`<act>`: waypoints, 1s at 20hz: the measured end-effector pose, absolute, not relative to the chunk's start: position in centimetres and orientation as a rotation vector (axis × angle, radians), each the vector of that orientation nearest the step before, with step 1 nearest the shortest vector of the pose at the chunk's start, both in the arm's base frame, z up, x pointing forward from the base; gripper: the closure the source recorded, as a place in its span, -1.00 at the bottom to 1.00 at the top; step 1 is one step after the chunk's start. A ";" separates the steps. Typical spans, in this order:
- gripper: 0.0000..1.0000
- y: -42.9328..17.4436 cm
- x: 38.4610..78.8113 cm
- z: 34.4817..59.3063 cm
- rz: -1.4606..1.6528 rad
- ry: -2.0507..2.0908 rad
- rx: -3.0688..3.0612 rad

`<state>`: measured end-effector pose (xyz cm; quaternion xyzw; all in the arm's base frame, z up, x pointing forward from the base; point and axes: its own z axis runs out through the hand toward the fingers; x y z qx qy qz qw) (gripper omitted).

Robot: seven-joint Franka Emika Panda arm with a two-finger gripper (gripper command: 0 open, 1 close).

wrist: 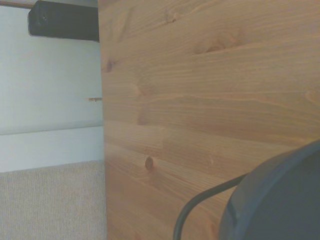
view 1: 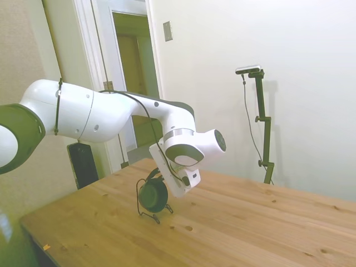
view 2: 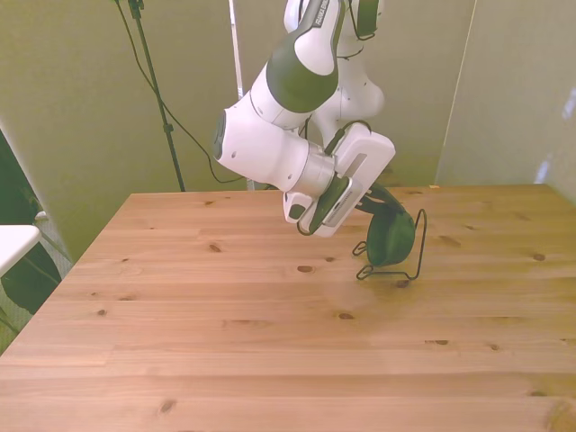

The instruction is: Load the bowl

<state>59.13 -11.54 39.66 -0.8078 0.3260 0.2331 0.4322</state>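
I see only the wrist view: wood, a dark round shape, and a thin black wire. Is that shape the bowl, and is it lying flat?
Observer: It is the bowl, and it stands on edge in a wire rack, not flat.
Operator: Where on the table is the rack?
Observer: In the front view it sits right of the middle of the table, towards the far edge.
Operator: Is the gripper away from the bowl?
Observer: No. In the side view the gripper is right at the bowl's upper edge; its fingers are hidden.
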 end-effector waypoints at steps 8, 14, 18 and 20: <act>1.00 -10.7 58.9 38.6 0.598 0.873 -2.014; 1.00 -10.6 59.0 38.4 0.603 0.901 -2.012; -1.00 -10.5 59.1 38.5 0.604 0.921 -2.020; -1.00 -10.4 59.1 38.5 0.603 0.927 -2.027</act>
